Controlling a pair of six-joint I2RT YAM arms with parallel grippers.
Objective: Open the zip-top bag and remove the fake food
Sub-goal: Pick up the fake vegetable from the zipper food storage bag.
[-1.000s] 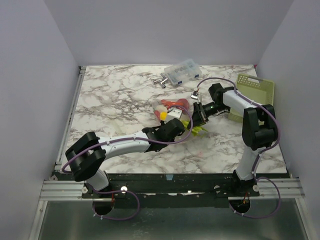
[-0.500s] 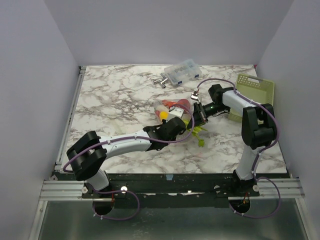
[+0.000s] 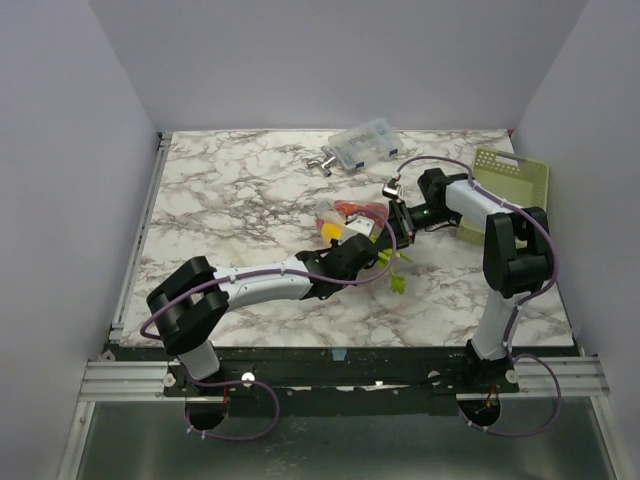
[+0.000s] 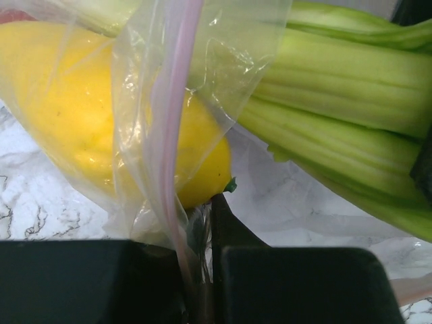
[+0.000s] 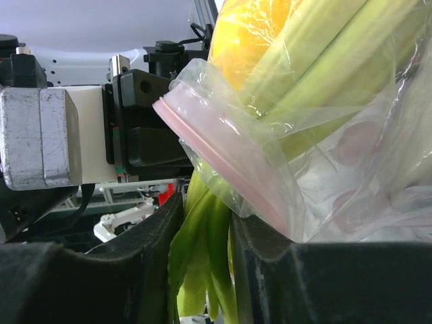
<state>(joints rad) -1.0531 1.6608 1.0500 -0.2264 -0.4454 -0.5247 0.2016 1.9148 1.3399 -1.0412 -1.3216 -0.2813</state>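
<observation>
Seen from above: a marbled surface [image 3: 220,200], two arms meeting near its middle at the zip-top bag [image 3: 362,213]. Pinched in the left fingers [image 4: 226,270], closed tight: the bag's clear plastic, right at its pink zipper strip. Inside the bag, pressed against the plastic: a yellow lemon [image 4: 74,115], with red and orange pieces [image 3: 345,207] on its far side. Between the right fingers [image 5: 158,263], partly open around it: the leafy end of the pale green stalk [image 5: 202,270], running out through the bag's mouth, leaves hanging toward the surface. Near the far edge: a small clear box [image 3: 365,143] and a metal fitting [image 3: 322,162]. At the right edge, beside the right arm: a pale green basket [image 3: 512,180].
</observation>
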